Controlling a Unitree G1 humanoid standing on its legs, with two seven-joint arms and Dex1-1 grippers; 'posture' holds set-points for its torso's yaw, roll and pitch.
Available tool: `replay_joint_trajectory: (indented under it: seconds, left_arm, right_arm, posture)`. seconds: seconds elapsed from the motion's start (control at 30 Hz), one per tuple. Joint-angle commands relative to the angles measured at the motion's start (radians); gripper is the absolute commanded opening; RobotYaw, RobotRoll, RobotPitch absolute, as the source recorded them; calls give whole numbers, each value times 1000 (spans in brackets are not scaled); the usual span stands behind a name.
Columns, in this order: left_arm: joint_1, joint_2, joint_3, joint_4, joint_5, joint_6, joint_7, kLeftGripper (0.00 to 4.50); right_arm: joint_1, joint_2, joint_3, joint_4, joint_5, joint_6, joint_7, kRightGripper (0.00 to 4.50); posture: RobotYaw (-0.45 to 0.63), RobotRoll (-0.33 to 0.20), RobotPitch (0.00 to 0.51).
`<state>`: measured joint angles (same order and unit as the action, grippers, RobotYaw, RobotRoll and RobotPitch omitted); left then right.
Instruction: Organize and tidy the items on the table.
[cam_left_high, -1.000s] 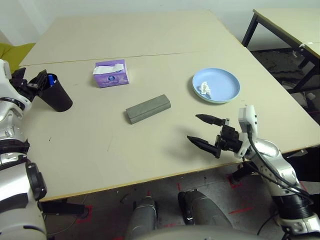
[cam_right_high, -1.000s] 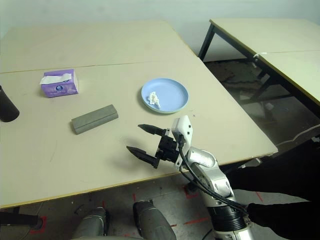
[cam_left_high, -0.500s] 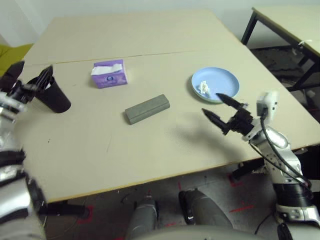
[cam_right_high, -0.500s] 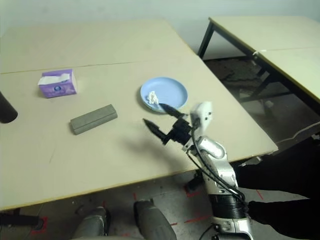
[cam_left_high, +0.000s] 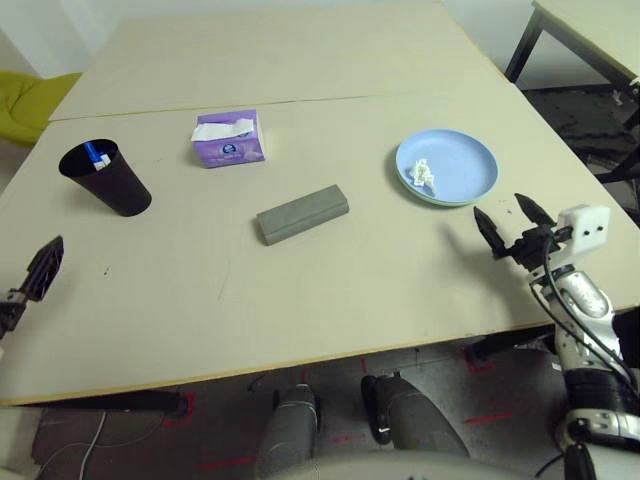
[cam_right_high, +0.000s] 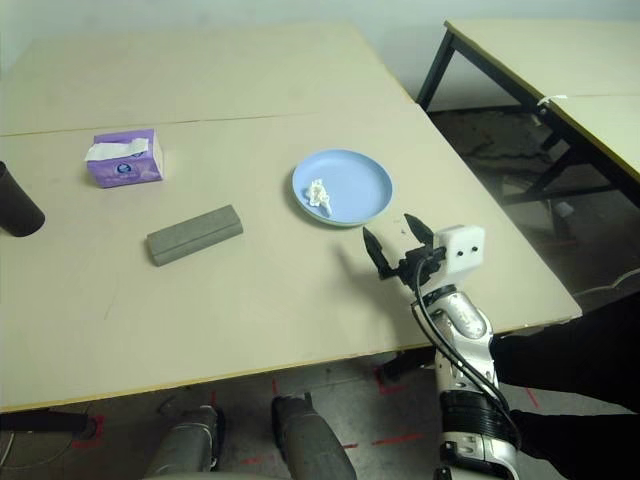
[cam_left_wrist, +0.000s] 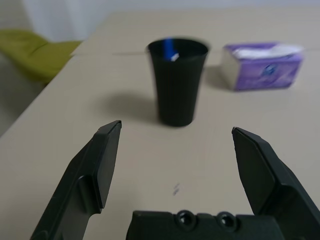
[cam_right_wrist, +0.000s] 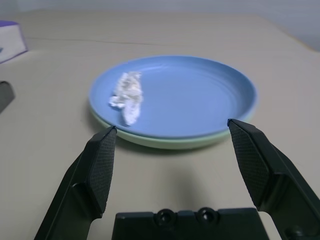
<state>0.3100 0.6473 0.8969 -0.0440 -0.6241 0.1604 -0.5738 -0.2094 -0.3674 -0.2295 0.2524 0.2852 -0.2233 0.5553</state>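
The big table (cam_left_high: 300, 300) holds a blue plate (cam_left_high: 462, 160) stacked on a green plate (cam_right_wrist: 165, 141), with the tissue (cam_left_high: 424, 176) inside. The grey case (cam_left_high: 301, 213) lies mid-table. The black cup (cam_left_high: 105, 178) holds pens (cam_left_high: 95, 155). The right gripper (cam_left_high: 512, 224) and left gripper (cam_left_wrist: 175, 160) are both spread apart, empty.

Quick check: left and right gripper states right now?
Left gripper: open, holding nothing, aimed at the black tapered cup.
Right gripper: open, holding nothing, short of the stacked light blue plate.

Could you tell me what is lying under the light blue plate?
The light blue plate is stacked on a pale green plate, of which just the rim shows. A crumpled white tissue lies on top. Whatever is beneath the centre is covered.
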Motion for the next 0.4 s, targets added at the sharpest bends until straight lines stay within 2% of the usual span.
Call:
replay_joint_trajectory:
  seconds: [0.03, 0.4]
  left_arm:
    - [5, -9, -32, -9, 30, 6, 9, 4491]
    - [-95, 31, -136, 8, 68, -18, -53, 4491]
  right_arm:
    - [25, 8, 5, -36, -13, -1, -25, 4500]
    - [92, 26, 7, -173, -10, 38, -97, 4500]
  posture:
    - [27, 0, 194]
    - [0, 0, 193]
